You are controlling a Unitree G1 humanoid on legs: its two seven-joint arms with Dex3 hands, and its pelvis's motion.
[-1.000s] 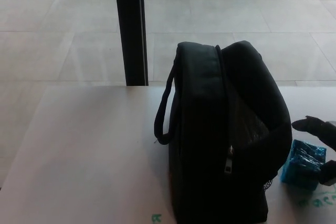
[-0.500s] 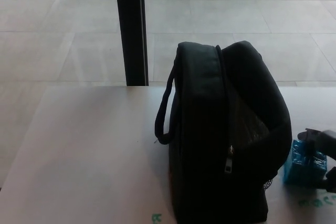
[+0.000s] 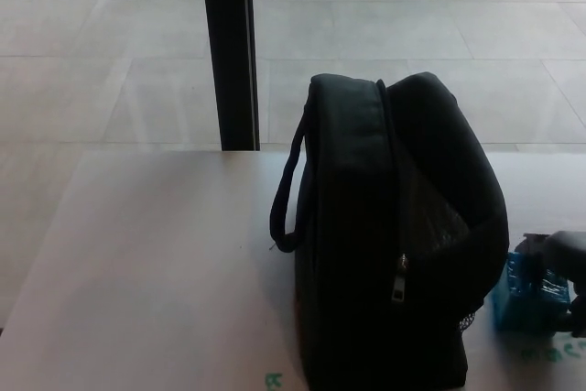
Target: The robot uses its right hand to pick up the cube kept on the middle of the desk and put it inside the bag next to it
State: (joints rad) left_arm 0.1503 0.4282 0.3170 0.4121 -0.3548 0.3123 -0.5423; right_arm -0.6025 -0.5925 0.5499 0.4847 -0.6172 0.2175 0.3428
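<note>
Right hand closes around blue cube beside black bag | cube looks light, rigid, glossy-wrapped | grip opposite flat faces | left hand unseen

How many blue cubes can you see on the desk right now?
1. The blue cube sits on the desk just right of the black bag, under the right hand; the bag could hide others.

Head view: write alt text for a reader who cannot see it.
The robot's black right hand reaches in from the right edge onto a small shiny blue cube on a pale desk. The cube sits just right of a large upright black fabric bag with a zip and a side handle. Behind, a dark post rises against a tiled floor.
</note>
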